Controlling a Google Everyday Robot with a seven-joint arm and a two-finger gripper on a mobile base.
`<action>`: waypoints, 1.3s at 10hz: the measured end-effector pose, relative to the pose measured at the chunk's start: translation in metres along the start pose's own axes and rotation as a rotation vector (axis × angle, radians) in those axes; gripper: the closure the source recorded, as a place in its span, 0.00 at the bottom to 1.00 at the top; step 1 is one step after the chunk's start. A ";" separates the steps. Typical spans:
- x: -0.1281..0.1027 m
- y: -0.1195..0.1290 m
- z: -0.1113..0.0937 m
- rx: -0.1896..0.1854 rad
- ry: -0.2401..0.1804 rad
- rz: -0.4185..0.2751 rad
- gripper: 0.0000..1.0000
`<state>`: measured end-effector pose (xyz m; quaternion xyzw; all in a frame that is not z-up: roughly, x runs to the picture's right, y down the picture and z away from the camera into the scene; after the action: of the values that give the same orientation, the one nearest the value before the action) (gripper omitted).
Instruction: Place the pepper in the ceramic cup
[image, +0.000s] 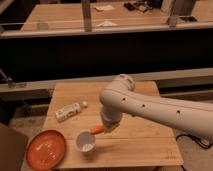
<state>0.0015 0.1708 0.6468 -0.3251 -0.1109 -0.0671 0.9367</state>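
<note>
Camera view: shows one gripper (106, 128) low over the wooden table (140, 142), fingers clamped on one pepper (97, 130) by its end, right by the rim of one ceramic cup (86, 143); probably light, stiff, slick, best pinched mid-length; also one orange plate (46, 148), one white bottle (68, 111).

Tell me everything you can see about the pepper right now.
The pepper is a small, slim orange piece, carrot-like and even in colour. It lies roughly level, with its free end pointing left and its other end hidden in the gripper. The gripper is shut on it at the tip of the white arm, above the wooden table. The pepper is right by the upper right rim of the white ceramic cup, not inside it. Whether it touches the rim cannot be told.
</note>
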 end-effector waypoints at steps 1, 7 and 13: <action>-0.002 0.000 0.000 -0.003 -0.006 -0.004 0.99; -0.014 -0.001 0.006 -0.028 -0.022 -0.044 0.99; -0.023 -0.002 0.009 -0.052 -0.031 -0.073 0.99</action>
<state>-0.0230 0.1764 0.6493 -0.3463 -0.1355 -0.0988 0.9230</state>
